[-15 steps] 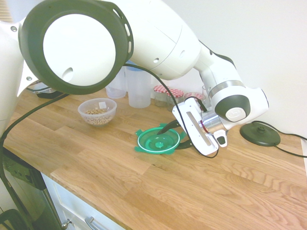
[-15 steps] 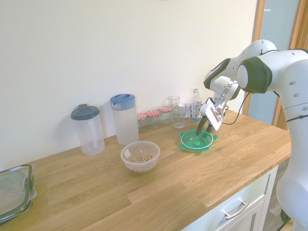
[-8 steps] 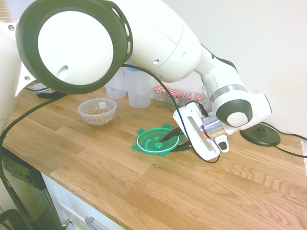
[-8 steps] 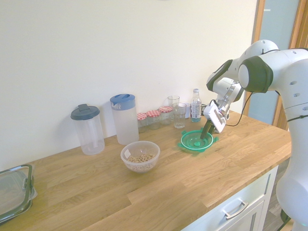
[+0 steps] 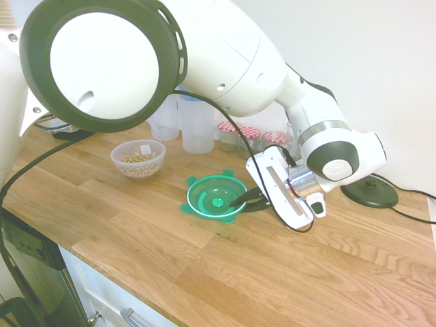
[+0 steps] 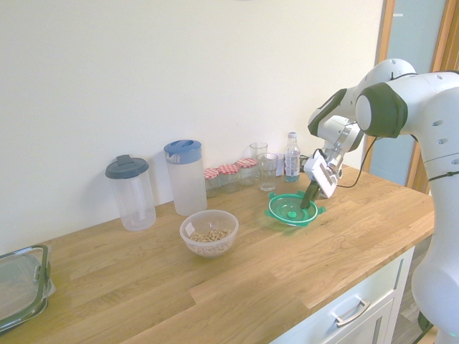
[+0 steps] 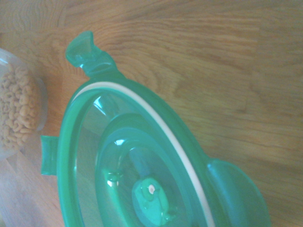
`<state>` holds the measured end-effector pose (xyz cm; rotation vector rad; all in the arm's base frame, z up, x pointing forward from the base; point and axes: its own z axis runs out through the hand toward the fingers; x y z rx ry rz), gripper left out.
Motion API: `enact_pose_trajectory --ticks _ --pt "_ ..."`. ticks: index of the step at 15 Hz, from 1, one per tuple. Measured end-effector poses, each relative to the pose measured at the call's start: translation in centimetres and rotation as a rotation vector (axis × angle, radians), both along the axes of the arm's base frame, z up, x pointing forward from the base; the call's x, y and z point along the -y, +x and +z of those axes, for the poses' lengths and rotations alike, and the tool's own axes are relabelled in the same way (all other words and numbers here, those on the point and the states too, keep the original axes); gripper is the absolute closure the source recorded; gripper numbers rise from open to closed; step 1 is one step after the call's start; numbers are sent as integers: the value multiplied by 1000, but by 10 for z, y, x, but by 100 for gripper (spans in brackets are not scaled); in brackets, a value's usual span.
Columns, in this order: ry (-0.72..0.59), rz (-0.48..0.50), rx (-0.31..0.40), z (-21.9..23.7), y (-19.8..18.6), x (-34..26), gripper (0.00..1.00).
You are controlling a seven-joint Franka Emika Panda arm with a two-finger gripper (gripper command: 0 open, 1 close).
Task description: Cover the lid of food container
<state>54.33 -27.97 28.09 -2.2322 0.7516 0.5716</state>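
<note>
The lid (image 5: 216, 198) sits near the middle of the first exterior view, tilted, its far edge lifted off the table (image 5: 204, 272) and its hollow side facing up. The gripper (image 5: 242, 199) has its dark fingers (image 5: 246, 196) clamped on the lid's right rim, one finger reaching over the inside. In the second exterior view the lid (image 6: 290, 209) lies right of centre, with the gripper (image 6: 308, 200) coming down on it from the upper right. The wrist view shows the lid (image 7: 142, 175) close up, with a white seal ring inside its rim and clip tabs sticking out, over the wooden table (image 7: 227, 71).

The food container (image 5: 138, 159) stands well apart from the lid, to the left in the first exterior view, upright and uncovered, with beige grain inside. In the second exterior view it (image 6: 209, 232) stands lower centre, left of the lid. A sliver of it (image 7: 19, 113) shows at the left edge of the wrist view.

Behind, along the wall, stand a blue-lidded jug (image 6: 185, 176), a grey-lidded jug (image 6: 131, 191), three jars with red checked caps (image 6: 229, 177), a glass (image 6: 267, 171) and a small bottle (image 6: 291, 157). A black round disc with a cord (image 5: 369, 190) lies at the right of the first exterior view.
</note>
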Motion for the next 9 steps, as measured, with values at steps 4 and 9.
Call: enact_pose_trajectory --ticks 4,9 --pt "-128 -8 -120 5 -13 14 100" --pt "-409 -14 -74 143 -25 11 100"
